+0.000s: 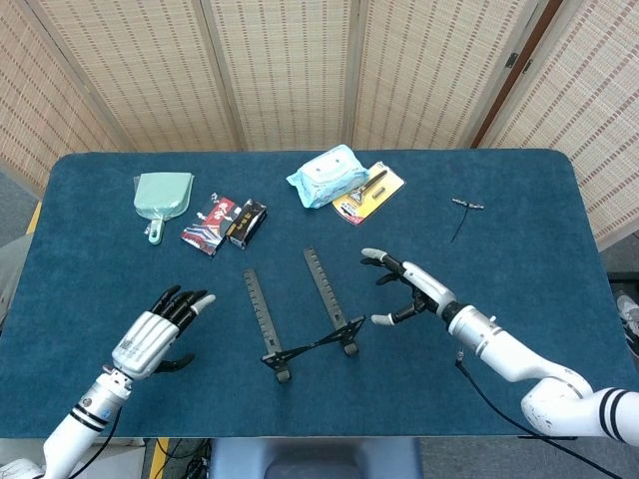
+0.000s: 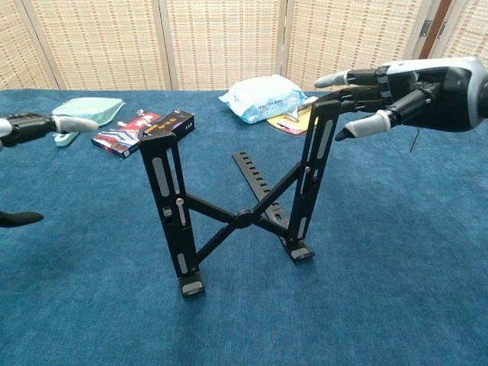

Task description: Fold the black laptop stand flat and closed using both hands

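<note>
My left hand [image 1: 160, 327] hangs spread, holding nothing, well left of the black laptop stand [image 2: 238, 202]. From the chest view I see the stand upright with its legs crossed; overhead it looks nearly flat. My right hand [image 1: 407, 289] is spread wide just beside its right upright. Farther back lie a wipes pack [image 1: 327, 175] and a dustpan [image 1: 162, 197].
</note>
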Tool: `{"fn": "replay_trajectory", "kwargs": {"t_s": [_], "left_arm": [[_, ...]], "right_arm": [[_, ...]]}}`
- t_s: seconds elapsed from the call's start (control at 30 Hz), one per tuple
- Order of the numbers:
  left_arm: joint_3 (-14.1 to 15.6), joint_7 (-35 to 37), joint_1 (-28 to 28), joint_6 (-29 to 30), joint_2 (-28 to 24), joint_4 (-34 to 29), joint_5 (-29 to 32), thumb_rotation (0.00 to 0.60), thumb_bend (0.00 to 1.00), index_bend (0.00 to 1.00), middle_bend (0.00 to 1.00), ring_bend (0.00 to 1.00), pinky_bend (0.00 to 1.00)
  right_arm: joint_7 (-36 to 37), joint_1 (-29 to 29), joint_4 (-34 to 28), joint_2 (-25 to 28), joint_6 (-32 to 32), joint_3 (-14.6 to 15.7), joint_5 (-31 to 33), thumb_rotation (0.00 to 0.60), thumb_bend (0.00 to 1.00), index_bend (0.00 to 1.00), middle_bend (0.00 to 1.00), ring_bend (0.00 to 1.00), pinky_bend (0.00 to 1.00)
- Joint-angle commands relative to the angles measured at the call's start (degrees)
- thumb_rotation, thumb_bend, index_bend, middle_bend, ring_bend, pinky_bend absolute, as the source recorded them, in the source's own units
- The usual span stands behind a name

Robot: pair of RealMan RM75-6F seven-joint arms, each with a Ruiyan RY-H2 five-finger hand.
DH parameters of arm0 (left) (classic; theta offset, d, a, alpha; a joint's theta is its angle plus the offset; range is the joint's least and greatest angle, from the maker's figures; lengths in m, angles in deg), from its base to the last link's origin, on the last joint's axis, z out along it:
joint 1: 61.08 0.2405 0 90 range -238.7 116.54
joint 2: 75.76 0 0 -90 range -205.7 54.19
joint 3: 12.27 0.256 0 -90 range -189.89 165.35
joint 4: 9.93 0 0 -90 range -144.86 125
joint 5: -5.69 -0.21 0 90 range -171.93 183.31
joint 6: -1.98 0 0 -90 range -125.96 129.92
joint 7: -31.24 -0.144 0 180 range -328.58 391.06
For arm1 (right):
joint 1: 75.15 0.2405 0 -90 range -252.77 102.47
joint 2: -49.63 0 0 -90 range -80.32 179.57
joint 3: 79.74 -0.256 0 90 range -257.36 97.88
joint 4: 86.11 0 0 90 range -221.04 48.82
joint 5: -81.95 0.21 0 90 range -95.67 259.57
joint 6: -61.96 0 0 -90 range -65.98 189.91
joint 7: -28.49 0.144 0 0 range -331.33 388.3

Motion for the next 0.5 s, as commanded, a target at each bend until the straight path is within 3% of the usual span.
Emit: {"fn": "replay_trajectory", "kwargs": {"t_s": [0.03,0.5], "left_arm": [[-0.4,-0.4,1.3,1.5,-1.4,-1.2,1.0,0.600,0.21,0.05,0.08,0.10,0.00],[-0.3,-1.3,3.2,2.6,-3.2,-3.0,0.7,0.600,0.21,0.05,0.08,0.10,0.00]], "right_arm": [[-3.9,1.7,-1.3,-0.8,3.0,-2.2,4.3,0.600,0.05,0.00,0.13,0.07,0.23],[-18.3,4.8,-4.6,1.3,9.3,-4.6,13.5,0.600,0.11,0.00,0.10,0.03,0.17]]}}
